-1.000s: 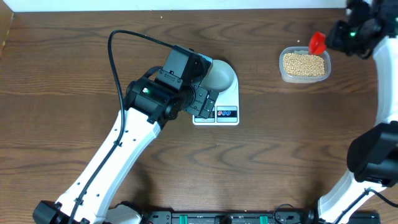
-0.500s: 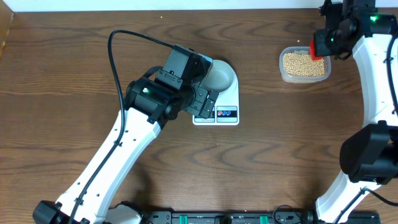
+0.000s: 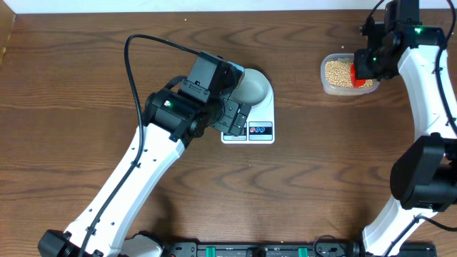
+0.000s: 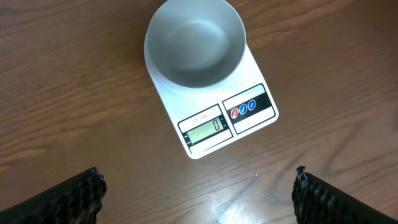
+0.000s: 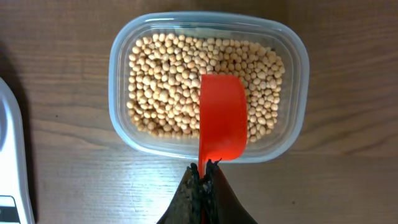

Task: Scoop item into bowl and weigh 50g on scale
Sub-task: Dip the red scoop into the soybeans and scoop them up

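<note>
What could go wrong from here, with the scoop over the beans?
1. The right gripper grips the red scoop only by its handle end; digging into the beans could twist it.
2. The bowl sits well apart from the tub; beans may spill on the way.
3. The left arm overhangs the scale, risking a collision.

Robotics lab bench; wood-grain table (image 3: 321, 178); white cabled arm (image 3: 146, 160) mounted at edge.
</note>
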{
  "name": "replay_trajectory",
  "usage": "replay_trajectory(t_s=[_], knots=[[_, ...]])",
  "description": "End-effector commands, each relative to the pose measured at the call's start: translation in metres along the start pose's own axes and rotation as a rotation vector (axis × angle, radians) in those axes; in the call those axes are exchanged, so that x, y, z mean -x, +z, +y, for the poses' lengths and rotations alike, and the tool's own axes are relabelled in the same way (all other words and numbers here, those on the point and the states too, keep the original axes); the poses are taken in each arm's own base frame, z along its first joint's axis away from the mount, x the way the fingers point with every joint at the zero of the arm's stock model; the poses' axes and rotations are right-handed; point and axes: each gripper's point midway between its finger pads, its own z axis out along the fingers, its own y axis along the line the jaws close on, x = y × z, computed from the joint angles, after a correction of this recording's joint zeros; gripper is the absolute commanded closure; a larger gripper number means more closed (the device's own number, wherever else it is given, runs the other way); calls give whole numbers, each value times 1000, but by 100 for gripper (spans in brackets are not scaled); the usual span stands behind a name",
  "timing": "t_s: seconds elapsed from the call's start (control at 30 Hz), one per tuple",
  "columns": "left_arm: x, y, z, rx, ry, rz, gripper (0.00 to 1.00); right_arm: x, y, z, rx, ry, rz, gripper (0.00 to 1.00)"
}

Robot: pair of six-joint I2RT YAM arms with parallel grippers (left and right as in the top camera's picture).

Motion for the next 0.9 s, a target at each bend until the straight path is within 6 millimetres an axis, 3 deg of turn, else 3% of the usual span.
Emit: replay_trajectory(t_s=[0.0,0.33,0.53,0.87], knots=[[-5,5,1,0,8,22,2,-1,-1,6,22,41,-15,99],[-5,5,1,0,8,22,2,-3,24,37,220,163,-39,99],[-5,5,1,0,8,22,2,-24,40,52,311,254,24,99],[-5,5,1,0,8,22,2,-24,29,37,472,425,26,99]])
